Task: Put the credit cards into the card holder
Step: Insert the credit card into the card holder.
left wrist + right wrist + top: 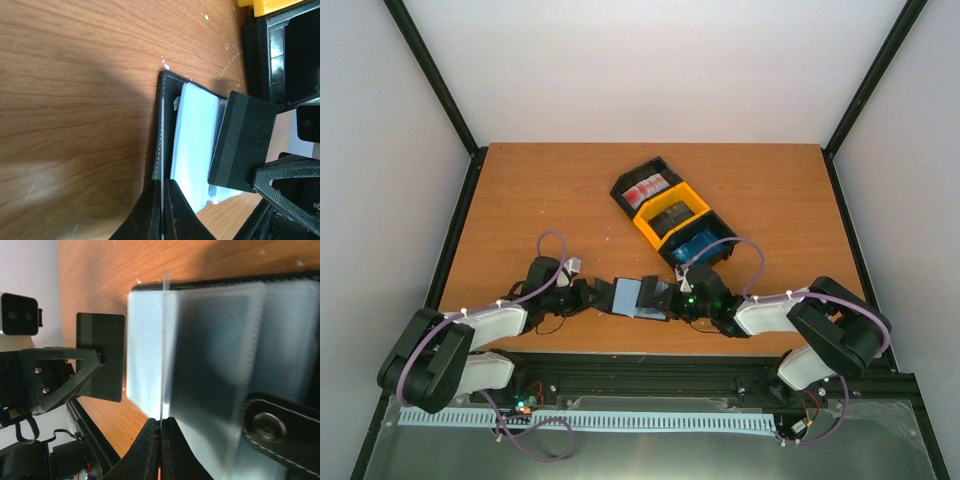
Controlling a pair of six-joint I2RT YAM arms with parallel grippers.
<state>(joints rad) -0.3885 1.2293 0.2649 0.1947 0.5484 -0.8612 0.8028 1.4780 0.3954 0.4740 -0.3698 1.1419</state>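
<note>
The black card holder (638,297) lies open near the table's front edge, its grey-blue clear pockets (195,135) facing up. My left gripper (592,296) is shut on a black card. My right gripper (668,298) is shut on a black card, seen edge-on in the right wrist view (161,421). A dark rectangle (215,355) shows through one pocket. The clasp tab (270,425) lies at the lower right. Credit cards sit in the bins: red-and-white (647,190), dark (672,215) and blue (698,245).
The joined black-yellow-black bins (671,212) stand diagonally just behind the right gripper. The wooden table (540,200) has black frame posts at its corners. The other arm's black card shows in each wrist view (242,145) (100,357).
</note>
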